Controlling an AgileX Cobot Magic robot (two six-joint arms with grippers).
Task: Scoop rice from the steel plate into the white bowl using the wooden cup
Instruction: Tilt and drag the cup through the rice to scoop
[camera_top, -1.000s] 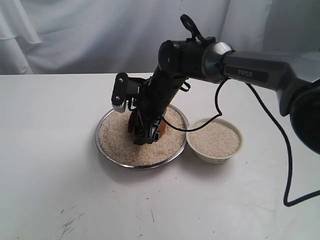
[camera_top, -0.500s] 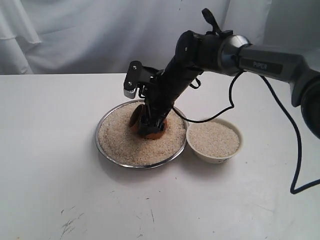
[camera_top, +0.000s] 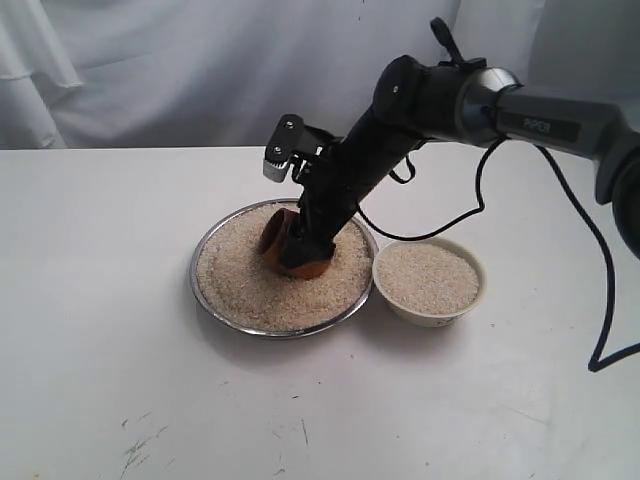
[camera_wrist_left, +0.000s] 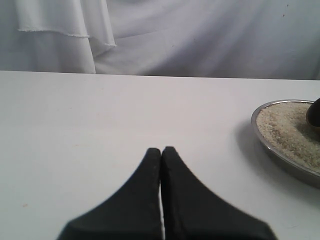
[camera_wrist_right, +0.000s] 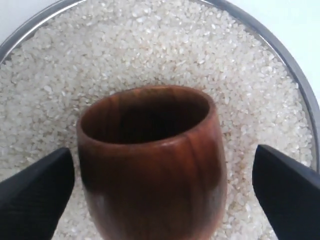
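Note:
The wooden cup (camera_top: 275, 240) leans tilted on the rice (camera_top: 240, 285) heaped in the steel plate (camera_top: 283, 334), its dark mouth facing left. My right gripper (camera_top: 300, 248) is open astride the cup. In the right wrist view the cup (camera_wrist_right: 150, 165) sits between the two fingertips, with a clear gap at one side, and its inside looks empty. The white bowl (camera_top: 430, 312) stands just right of the plate, filled with rice. My left gripper (camera_wrist_left: 161, 149) is shut with nothing in it, well above the bare table, with the plate's rim (camera_wrist_left: 280, 157) off to its side.
White table all round, with a white curtain behind. A black cable (camera_top: 600, 300) hangs from the right arm and loops down past the bowl's right side. Dark scuff marks (camera_top: 135, 450) lie near the front edge.
The right arm has shifted slightly to the right. The wooden cup now shows more, tilted on the heap between the open fingers.

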